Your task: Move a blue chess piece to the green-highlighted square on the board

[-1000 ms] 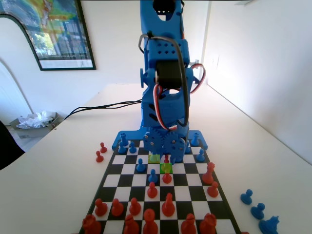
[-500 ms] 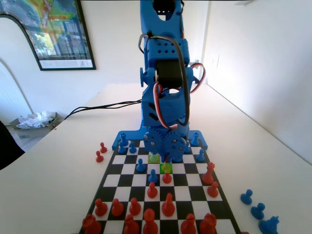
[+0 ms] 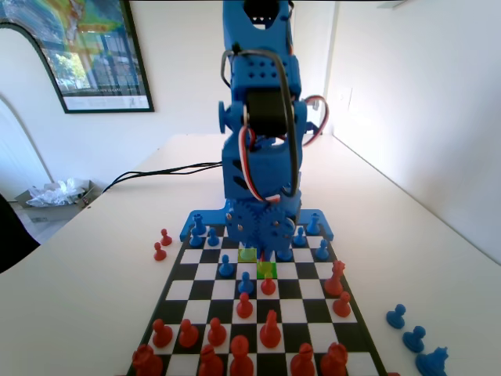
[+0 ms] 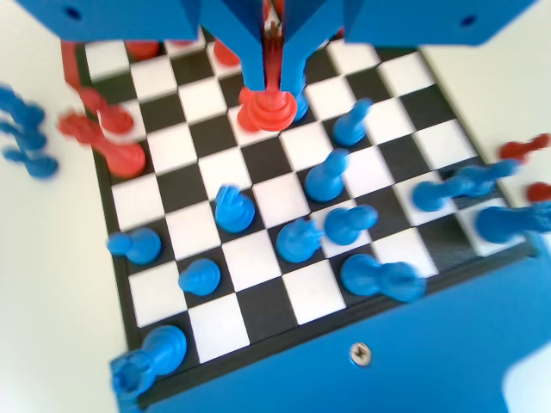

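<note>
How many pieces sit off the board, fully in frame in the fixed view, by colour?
Red pieces, left of the board: 2
Blue pieces, right of the board: 3
Total: 5

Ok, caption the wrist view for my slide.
Wrist view: fingers low over the board, tips closed on a red pawn, blue pieces spread across nearer squares.
</note>
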Robot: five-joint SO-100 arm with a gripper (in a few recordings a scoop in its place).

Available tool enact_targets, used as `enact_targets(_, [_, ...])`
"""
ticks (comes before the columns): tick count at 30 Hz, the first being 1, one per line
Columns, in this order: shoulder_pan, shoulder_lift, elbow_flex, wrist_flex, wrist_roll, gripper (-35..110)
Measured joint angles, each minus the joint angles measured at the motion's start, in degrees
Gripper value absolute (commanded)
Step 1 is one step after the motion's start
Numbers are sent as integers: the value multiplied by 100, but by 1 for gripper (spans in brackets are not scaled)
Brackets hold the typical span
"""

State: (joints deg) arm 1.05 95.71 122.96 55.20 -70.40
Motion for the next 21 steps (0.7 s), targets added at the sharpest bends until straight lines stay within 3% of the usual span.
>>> enact_targets(11, [1705,826,-281,879,-26,1])
enact_targets(21, [3146,809,-510,932,-167,1])
